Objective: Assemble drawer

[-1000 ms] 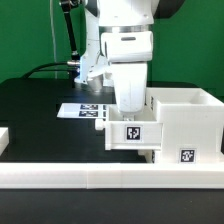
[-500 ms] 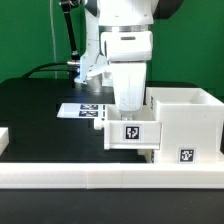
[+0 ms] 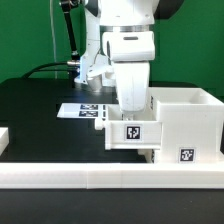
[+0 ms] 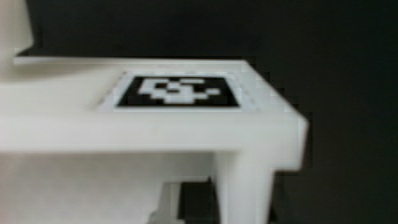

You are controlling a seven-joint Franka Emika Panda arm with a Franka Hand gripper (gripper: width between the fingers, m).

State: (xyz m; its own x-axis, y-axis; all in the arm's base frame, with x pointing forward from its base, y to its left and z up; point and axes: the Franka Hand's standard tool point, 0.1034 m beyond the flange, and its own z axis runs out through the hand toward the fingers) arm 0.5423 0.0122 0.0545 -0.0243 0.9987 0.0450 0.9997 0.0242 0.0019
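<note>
A small white tray (image 3: 132,134) with a black-and-white tag on its front sits against the side of the large white casing (image 3: 188,118) on the exterior view's left. The casing also bears a tag low on its front. My gripper (image 3: 129,108) comes straight down into the tray, and its fingertips are hidden behind the tray's front wall. In the wrist view the tagged tray (image 4: 178,95) fills the picture, blurred. A thin white wall of it stands between the dark jaws of my gripper (image 4: 246,208), so the gripper looks shut on the tray's wall.
A long low white border bar (image 3: 100,182) runs along the front. The marker board (image 3: 82,110) lies flat on the black table behind the tray. A short white piece (image 3: 4,136) shows at the exterior view's left edge.
My hand has not moved. The tray and the casing look unmoved.
</note>
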